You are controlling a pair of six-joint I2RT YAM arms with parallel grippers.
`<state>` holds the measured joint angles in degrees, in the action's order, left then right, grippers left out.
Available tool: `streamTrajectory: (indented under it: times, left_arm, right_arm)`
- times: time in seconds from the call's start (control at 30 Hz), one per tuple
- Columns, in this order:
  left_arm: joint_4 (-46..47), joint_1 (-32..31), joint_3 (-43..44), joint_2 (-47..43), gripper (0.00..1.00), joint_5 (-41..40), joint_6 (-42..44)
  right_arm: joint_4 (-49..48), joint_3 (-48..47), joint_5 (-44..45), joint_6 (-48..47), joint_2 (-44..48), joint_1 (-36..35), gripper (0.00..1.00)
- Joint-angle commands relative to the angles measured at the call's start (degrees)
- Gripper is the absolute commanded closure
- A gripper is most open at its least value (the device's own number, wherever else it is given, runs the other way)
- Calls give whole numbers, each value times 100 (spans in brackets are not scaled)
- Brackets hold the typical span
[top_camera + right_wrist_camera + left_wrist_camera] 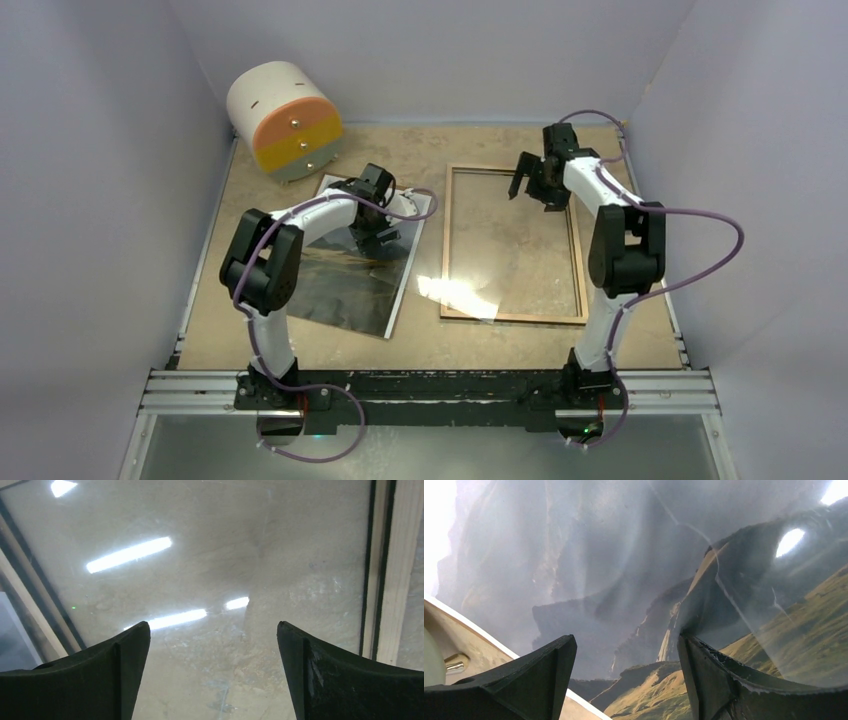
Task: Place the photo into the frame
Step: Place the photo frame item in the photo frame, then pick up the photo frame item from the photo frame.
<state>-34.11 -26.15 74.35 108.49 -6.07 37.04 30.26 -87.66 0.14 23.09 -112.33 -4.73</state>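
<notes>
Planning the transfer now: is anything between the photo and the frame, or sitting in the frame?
No object lies between the photo and the frame. The right hand hangs open above the frame's far end, though.

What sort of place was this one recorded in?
Probably a lab robot cell: plain pale walls enclose a tan tabletop, with the left arm and right arm mounted on a metal rail.

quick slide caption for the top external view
Left gripper open over the photo, right gripper open above the frame lying beside it.
</notes>
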Motion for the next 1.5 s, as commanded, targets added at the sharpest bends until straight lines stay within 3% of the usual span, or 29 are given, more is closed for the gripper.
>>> streamTrajectory:
  times: [0.0,0.17,0.47,0.77,0.93,1.1,1.47]
  left_arm:
    - [134,36,155,44,22,-220,-32]
    - [161,33,216,49,22,-238,-8]
    - [303,40,196,95,22,-339,1]
    - [558,40,55,351,22,-447,-9]
    - [644,31,7,480,23,-421,-36]
    - [696,31,-40,548,23,-456,-32]
    - [734,3,-143,654,23,-357,-43]
  right_arm:
    - [53,346,254,537,506,127,1]
    - [-193,1306,-243,986,914,147,1]
    - [-953,3019,-1092,988,1794,141,1]
    - [-2071,3870,-2311,1198,1492,139,11]
    - [-2956,4330,-2640,1536,1432,140,16]
    - [-3918,4757,-3040,2018,1182,145,31]
    - [-7503,6038,-3747,3815,1258,150,47]
